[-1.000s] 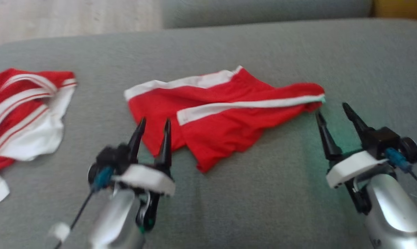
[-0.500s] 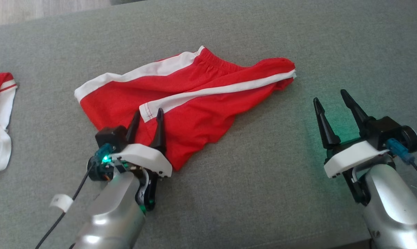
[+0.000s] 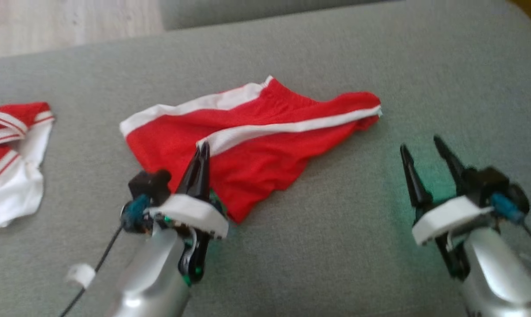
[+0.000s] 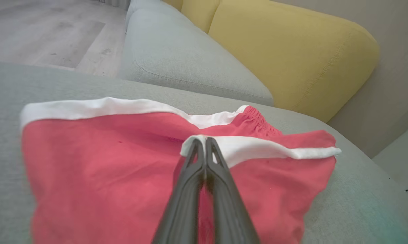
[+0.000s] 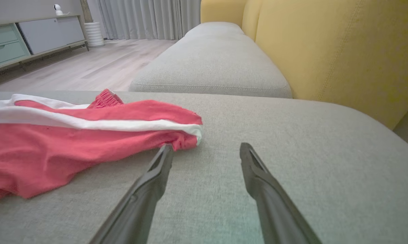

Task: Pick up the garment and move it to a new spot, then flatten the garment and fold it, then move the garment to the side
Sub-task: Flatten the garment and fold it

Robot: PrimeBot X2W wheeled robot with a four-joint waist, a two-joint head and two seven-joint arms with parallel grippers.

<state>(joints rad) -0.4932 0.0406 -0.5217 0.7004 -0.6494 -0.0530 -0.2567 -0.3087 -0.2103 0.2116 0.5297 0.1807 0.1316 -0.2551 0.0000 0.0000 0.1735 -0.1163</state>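
Red white-striped shorts, seemingly rumpled

So the shorts lie mid-cushion, another garment well off to their left, left gripper at their near edge, right gripper just off their right end, second cushion behind.

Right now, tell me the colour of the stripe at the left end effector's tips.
White stripe on red shorts; the left wrist view shows it best.
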